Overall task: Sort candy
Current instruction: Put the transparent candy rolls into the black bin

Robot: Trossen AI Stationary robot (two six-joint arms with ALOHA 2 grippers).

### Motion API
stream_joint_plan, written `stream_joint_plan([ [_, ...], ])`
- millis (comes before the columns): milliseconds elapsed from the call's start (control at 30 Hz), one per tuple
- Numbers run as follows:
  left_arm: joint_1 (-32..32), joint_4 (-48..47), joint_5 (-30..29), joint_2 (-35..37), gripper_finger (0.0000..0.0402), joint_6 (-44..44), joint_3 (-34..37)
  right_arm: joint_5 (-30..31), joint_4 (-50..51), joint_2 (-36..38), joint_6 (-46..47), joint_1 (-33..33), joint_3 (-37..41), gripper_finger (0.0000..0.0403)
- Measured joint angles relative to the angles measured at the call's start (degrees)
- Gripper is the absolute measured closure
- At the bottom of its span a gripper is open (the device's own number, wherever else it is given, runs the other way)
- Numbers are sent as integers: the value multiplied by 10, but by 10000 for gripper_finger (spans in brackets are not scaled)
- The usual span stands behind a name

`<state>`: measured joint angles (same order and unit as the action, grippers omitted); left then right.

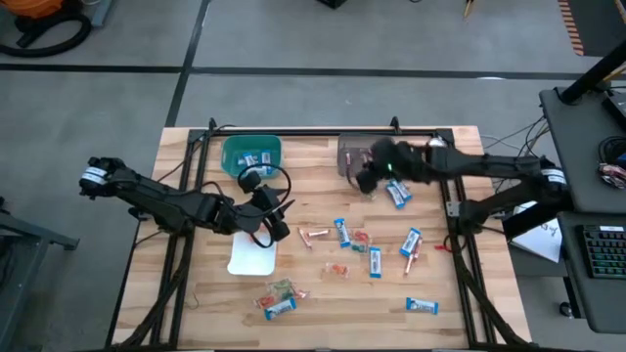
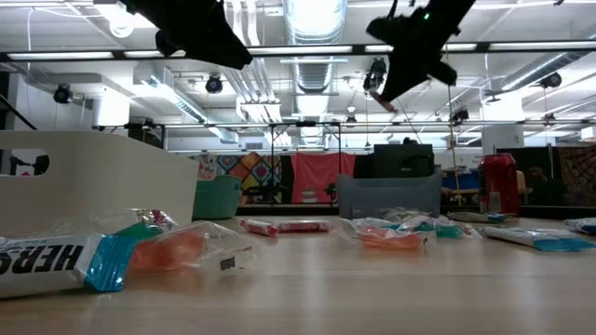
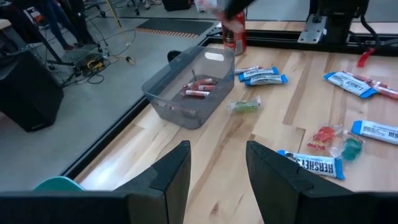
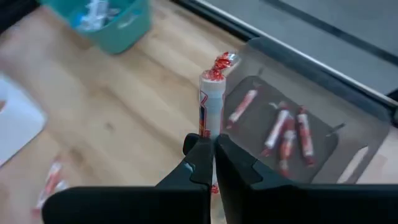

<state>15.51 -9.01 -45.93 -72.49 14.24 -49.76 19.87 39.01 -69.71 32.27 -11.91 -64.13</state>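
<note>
**Right gripper holds a candy stick at the grey bin; left gripper empty over the white bin**

Right gripper (image 4: 213,144) is clamped tight on a slim red-and-white wrapped candy stick (image 4: 211,106), which stands upright out of the jaws, twisted red end on top. In the high view this gripper (image 1: 369,174) sits at the near edge of the clear grey plastic bin (image 1: 348,149) at the back of the light wooden table (image 1: 323,303). The grey bin (image 4: 348,134) already has several similar red-and-white sticks (image 4: 287,132) lying in it.

Left gripper (image 3: 216,171) is empty, fingers parted to a moderate gap, nothing between them. High view puts it (image 1: 277,221) above the far edge of the deep white bin (image 1: 251,258), off the table.

Teal round-cornered plastic bin (image 1: 251,154) stands at the back, left of the grey one, with blue-and-white wrapped mini bars (image 1: 254,159) inside.

Loose candy is spread over the table's middle and front: blue-and-white mini bars (image 1: 410,242), a pinkish stick (image 1: 314,236), small orange pieces (image 1: 336,270), and a mixed cluster with green (image 1: 278,298) at the front. Red soda can (image 3: 234,38) stands beside the grey bin.
</note>
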Motion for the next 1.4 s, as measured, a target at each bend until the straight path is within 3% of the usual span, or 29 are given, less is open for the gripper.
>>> stream_joint_plan([
  [133,1,0,0,0,263,0,0,-53,-19,-29,-25,-69,-9,394],
  [600,1,5,-1,0,263,-2,1,-104,-26,-186,-49,-192,-44,394],
  [933,1,1,-1,0,263,-2,1,-156,-21,-288,-53,-211,-90,394],
  [1400,1,0,-1,0,263,-2,7,-153,-14,-320,-61,-218,-93,394],
])
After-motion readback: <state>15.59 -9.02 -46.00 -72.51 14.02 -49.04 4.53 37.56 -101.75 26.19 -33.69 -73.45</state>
